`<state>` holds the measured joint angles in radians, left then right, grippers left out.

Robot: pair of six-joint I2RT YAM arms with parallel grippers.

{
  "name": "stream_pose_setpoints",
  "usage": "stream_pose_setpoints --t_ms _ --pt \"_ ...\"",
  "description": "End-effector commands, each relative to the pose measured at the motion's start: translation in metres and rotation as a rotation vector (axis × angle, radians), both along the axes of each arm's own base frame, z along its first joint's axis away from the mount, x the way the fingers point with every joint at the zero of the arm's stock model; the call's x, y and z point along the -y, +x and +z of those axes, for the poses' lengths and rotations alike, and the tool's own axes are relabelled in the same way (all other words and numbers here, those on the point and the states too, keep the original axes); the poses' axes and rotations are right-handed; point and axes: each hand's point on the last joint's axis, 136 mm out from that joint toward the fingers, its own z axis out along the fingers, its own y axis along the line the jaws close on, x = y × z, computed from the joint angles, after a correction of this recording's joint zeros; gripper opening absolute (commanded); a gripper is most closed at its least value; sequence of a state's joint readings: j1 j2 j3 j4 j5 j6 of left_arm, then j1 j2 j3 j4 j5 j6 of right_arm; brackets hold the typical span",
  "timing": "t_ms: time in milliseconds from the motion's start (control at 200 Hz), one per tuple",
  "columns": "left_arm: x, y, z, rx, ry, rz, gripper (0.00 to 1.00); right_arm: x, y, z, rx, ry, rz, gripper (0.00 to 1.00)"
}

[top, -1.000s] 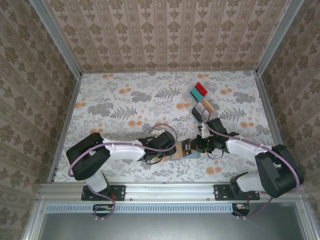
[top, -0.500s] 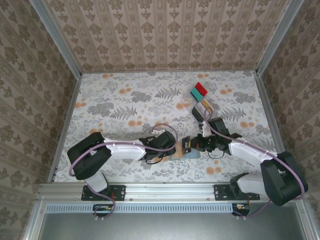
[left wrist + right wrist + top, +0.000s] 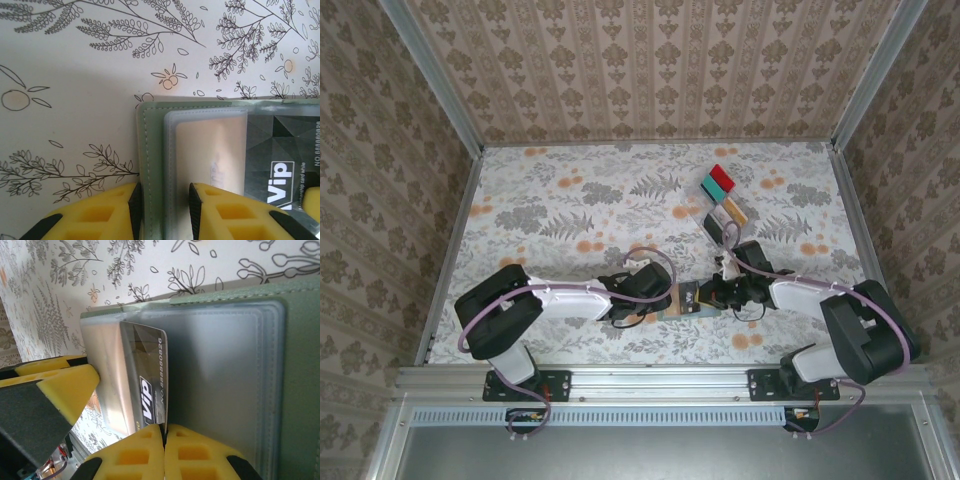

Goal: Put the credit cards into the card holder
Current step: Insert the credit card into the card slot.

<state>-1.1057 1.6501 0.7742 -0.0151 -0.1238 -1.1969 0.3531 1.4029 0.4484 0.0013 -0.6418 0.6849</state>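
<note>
Right gripper (image 3: 165,437), fingers closed on the dark VIP card (image 3: 147,375), which lies partly over the open grey-green card holder (image 3: 225,365) on the worktop (image 3: 75,75). Left gripper (image 3: 165,210) fingers stand narrow astride its edge; whether they clamp it cannot be told. Risk: a tilted card would jam against the pocket lip or push the holder away.

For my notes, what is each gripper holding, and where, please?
Right gripper: VIP card, by its long edge. Left gripper straddles the card holder at one end; grip unclear.
</note>
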Motion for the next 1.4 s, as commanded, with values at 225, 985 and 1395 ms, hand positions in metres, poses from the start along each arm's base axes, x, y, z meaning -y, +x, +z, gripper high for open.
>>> stream_pose_setpoints --t_ms 225,985,1395 --pt "0.002 -0.007 -0.009 -0.042 0.020 -0.009 0.34 0.001 -0.009 -0.010 -0.041 -0.016 0.014 0.07" --pt "0.008 -0.006 -0.004 -0.029 0.003 -0.022 0.39 -0.025 -0.004 -0.003 -0.017 -0.017 0.074 0.12" --pt "0.003 -0.007 -0.006 -0.034 0.012 -0.010 0.40 -0.036 0.004 0.003 0.007 -0.056 0.045 0.16"
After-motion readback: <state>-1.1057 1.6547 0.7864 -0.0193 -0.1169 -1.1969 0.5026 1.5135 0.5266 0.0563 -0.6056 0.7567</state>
